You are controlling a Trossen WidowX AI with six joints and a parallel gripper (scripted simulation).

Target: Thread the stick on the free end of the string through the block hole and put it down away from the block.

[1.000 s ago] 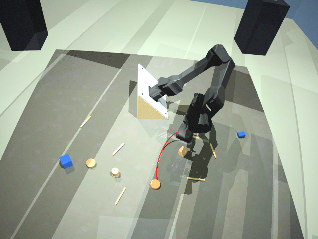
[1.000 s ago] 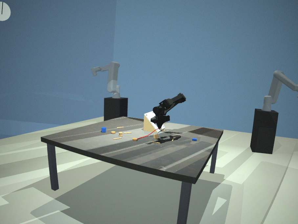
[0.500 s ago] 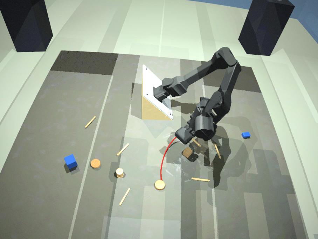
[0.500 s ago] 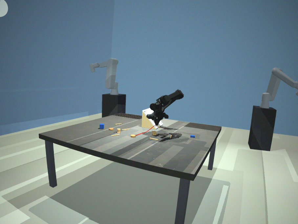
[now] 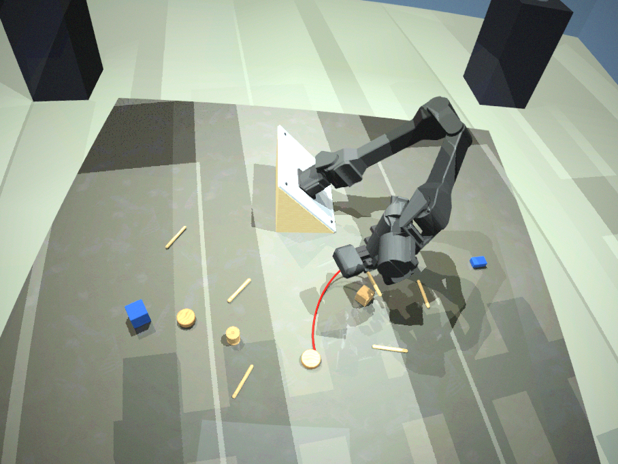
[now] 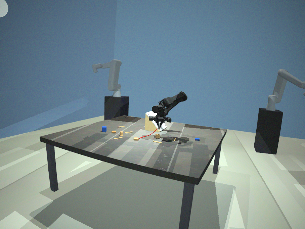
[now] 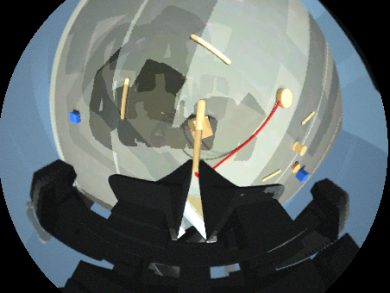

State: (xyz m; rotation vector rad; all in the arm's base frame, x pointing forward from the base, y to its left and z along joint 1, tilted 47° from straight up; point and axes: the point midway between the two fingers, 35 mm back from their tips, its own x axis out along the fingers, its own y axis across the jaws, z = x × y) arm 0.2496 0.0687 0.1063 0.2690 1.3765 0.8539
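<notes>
My gripper (image 6: pixel 159 127) (image 7: pixel 195 163) is shut on the wooden stick (image 5: pixel 375 285) (image 7: pixel 198 140) at the end of the red string (image 5: pixel 318 304) (image 6: pixel 148 135) (image 7: pixel 254 137). The stick points away from the fingers and is in the air, above the table. The string bows from the fingers to the round wooden button (image 5: pixel 310 358) (image 6: pixel 136 139) (image 7: pixel 284 98). The small wooden block (image 5: pixel 363 295) (image 6: pixel 157 136) (image 7: pixel 207 127) is on the table beyond the fingers; the stick crosses in front of it in the wrist view. I cannot make out its hole. The fingertips are hidden in the top view.
Loose sticks (image 5: pixel 423 293) (image 5: pixel 389 348) lie right of and nearer than the block. More sticks, a round wooden piece (image 5: pixel 186 318), a spool (image 5: pixel 233 335) and a blue cube (image 5: pixel 137 313) lie left. A blue piece (image 5: pixel 478 262) lies right. The arm's wedge mount (image 5: pixel 299 217) stands behind.
</notes>
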